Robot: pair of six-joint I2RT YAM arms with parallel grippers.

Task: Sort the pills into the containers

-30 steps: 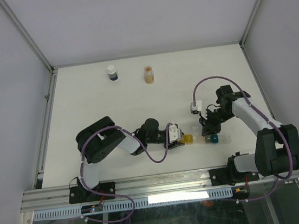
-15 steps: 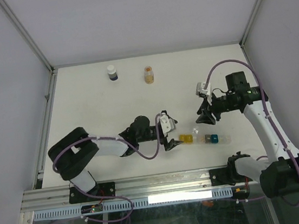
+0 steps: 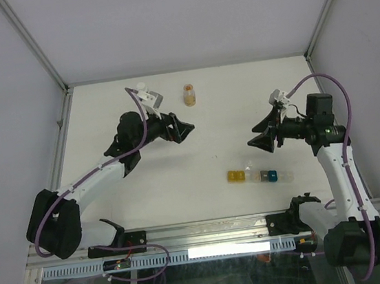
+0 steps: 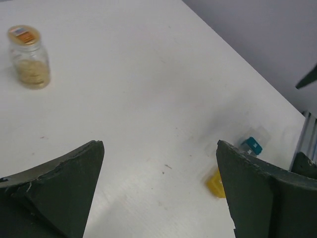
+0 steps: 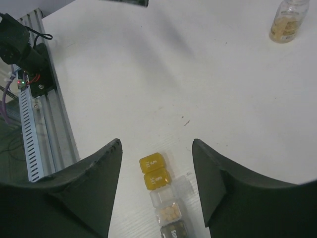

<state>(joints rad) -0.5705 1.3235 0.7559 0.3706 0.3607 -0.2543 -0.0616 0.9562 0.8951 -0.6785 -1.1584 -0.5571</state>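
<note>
Hovering over the table, the left gripper and right gripper had fingers spread wide, empty. The containers lay near the right gripper, pills inside one clear compartment.

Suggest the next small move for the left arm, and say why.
Probably ease the left gripper toward the clear vial: its jaws stand open and empty, the vial stands upright ahead of them with tan pills inside, and the containers lie well apart from it.
</note>
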